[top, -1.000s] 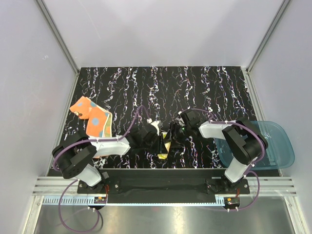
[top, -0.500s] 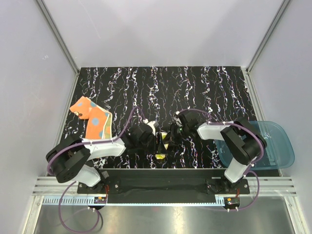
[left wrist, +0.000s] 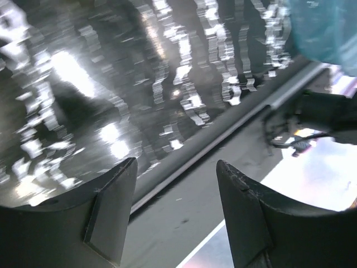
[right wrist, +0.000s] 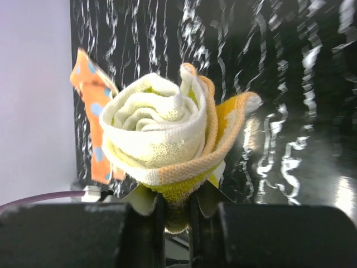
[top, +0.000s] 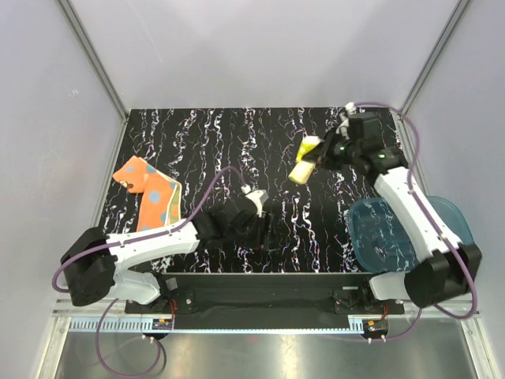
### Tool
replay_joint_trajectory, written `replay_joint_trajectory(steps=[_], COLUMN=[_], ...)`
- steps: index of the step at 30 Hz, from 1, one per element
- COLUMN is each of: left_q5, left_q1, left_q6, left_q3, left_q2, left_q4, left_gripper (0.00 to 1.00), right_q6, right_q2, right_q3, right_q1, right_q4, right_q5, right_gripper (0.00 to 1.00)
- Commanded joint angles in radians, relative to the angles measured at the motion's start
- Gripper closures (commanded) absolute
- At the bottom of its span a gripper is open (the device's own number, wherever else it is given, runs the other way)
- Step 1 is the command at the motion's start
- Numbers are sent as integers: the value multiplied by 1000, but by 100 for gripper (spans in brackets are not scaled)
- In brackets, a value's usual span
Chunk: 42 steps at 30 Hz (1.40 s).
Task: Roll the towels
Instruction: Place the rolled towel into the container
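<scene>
A yellow towel [right wrist: 167, 145] wound into a tight roll sits pinched in my right gripper [right wrist: 177, 215], which is shut on its lower edge. From above, that rolled yellow towel [top: 303, 163] hangs over the far right of the mat, with the right gripper [top: 319, 155] holding it up. The orange towel [top: 150, 193] with light blue dots lies crumpled flat at the mat's left side; it also shows in the right wrist view as the orange towel [right wrist: 92, 114] behind the roll. My left gripper [top: 264, 223] is open over the mat's near middle, and the left gripper [left wrist: 175, 192] holds nothing.
The black mat with white streaks [top: 237, 142] covers the table. A translucent blue tray [top: 410, 237] sits at the near right, partly under the right arm. The mat's near edge and a metal rail [left wrist: 223, 139] show beneath the left fingers.
My right gripper closed on the rolled yellow towel and lifted it from the near middle to the far right. The left gripper opened, let go and stayed low near the middle.
</scene>
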Motion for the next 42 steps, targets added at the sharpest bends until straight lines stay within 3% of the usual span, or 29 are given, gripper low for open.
replay_joint_trajectory(steps=[1, 5, 11, 22, 31, 32, 36, 37, 40, 42], left_q5=[-10, 36, 73, 131, 93, 83, 66, 65, 31, 7], left_q1=[-38, -73, -127, -145, -161, -162, -161, -161, -161, -148], left_q6=[4, -29, -68, -202, -222, -223, -225, -225, -216, -211], left_q3=[122, 254, 490, 800, 1060, 1079, 1104, 1103, 1084, 1048], left_q2=[76, 243, 487, 776, 986, 995, 1021, 1018, 989, 956], left_q4=[38, 95, 117, 233, 71, 61, 37, 32, 9, 2], left_gripper=[35, 35, 35, 34, 39, 41, 74, 87, 98, 100], right_q6=[-98, -106, -72, -84, -114, -115, -124, -126, -138, -156], right_q2=[-123, -235, -402, -483, -506, -508, -510, -510, -503, -496], right_q3=[115, 165, 183, 249, 270, 269, 266, 264, 260, 251], right_q1=[-46, -86, -91, -92, -91, -91, -91, -89, -91, -91], right_q4=[-254, -360, -449, -546, -578, -580, -583, -583, -583, -578], right_q5=[159, 364, 508, 538, 577, 584, 595, 598, 600, 585], right_gripper=[100, 100, 100, 100, 100, 100, 100, 100, 100, 100])
